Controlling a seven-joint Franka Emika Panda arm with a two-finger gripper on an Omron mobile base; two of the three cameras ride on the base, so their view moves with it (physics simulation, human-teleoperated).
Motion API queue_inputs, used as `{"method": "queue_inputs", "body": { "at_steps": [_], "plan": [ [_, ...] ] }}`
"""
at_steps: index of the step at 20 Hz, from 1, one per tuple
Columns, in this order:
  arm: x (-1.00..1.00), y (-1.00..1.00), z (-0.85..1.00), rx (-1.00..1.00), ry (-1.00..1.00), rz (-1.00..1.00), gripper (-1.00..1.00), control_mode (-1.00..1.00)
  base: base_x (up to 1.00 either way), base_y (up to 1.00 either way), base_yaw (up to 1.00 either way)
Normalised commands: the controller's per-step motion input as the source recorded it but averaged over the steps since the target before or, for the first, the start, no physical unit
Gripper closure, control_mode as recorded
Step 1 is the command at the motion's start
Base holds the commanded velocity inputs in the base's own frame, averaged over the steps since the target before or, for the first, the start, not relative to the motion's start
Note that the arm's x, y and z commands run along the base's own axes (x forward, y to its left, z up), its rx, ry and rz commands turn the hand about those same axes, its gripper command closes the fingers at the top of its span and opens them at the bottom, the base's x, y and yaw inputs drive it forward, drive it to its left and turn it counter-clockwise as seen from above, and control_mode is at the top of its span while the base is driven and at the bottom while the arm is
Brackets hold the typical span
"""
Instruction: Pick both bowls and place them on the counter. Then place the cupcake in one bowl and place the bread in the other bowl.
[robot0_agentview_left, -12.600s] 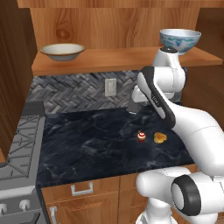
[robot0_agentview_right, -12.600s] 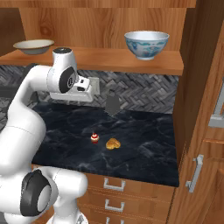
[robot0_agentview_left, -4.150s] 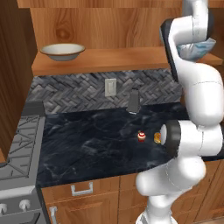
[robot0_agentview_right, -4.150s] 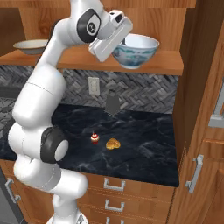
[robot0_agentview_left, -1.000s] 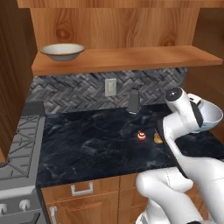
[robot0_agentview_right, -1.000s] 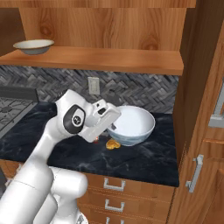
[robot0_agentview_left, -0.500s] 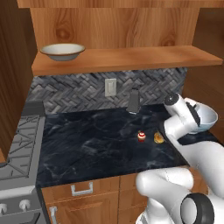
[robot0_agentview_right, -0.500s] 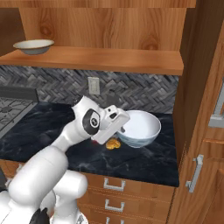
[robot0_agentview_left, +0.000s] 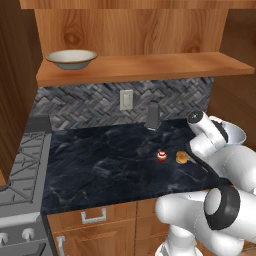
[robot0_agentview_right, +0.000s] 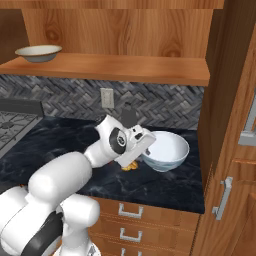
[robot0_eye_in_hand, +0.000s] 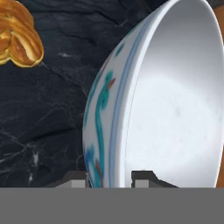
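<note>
My hand (robot0_eye_in_hand: 109, 177) pinches rim of white bowl (robot0_agentview_right: 165, 150); one finger inside, one outside. Bowl low at right end of counter (robot0_agentview_left: 110, 160), down or nearly; can't tell. Bread (robot0_agentview_right: 131, 165) just beside it, cupcake (robot0_agentview_left: 161, 155) near. Cream bowl (robot0_agentview_left: 72, 58) up on shelf (robot0_agentview_left: 150, 67). Still left: cream bowl, then both foods.

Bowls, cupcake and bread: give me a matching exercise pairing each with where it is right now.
Things:
1. cream bowl
2. patterned bowl
3. cupcake
4. bread

Places:
A. on the counter, left of the bread
B. in the claw, rim between the fingers
C. on the wooden shelf
D. on the counter, between the cupcake and the arm

Pairs: 1-C, 2-B, 3-A, 4-D
</note>
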Motion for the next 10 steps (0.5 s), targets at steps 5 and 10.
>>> {"method": "queue_inputs", "body": {
  "at_steps": [5,10],
  "plan": [
    [0.24,-0.04,-0.41,0.0,0.01,0.0,1.0,-1.0,0.0,0.0,0.0],
    [0.16,-0.04,-0.27,0.01,0.0,0.0,1.0,-1.0,0.0,0.0,0.0]
  ]
}}
